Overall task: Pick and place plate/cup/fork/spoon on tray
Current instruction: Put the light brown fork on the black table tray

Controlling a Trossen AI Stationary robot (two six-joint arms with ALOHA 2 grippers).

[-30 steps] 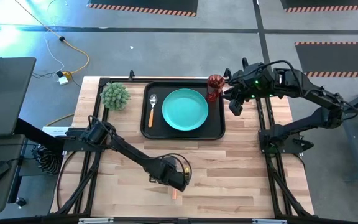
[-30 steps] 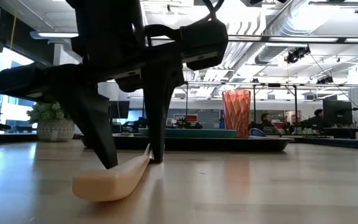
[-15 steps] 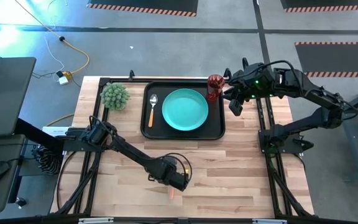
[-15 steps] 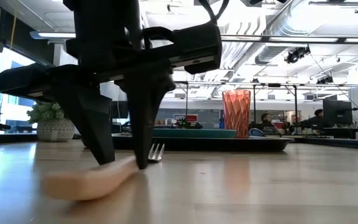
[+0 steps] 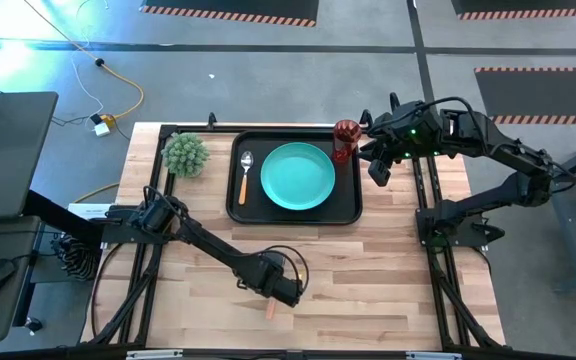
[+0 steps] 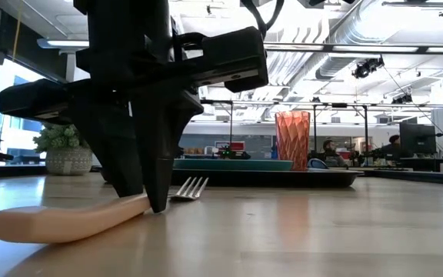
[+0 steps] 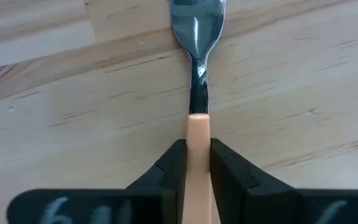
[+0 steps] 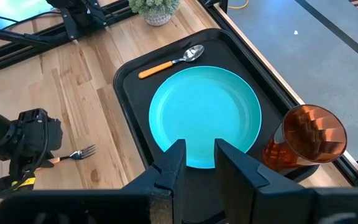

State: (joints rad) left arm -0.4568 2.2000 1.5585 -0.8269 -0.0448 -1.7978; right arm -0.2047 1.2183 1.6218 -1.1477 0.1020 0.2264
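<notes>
Two fingers of the left gripper [image 7: 197, 165] clamp the fork [image 6: 91, 215] handle on the bare table [image 5: 388, 270]. Spoon [image 5: 244, 172], plate [image 5: 298, 176] and cup [image 5: 345, 140] occupy the tray [image 5: 348, 212]; a small potted plant [image 5: 185, 154] stands beside it. Right gripper [image 8: 197, 155] hangs slightly parted by the cup.

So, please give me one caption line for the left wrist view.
Left gripper closed on the fork handle, fork lying on the wooden table.

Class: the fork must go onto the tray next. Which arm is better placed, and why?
Left. The left gripper already pinches the fork handle; the right gripper waits beyond the tray.
</notes>
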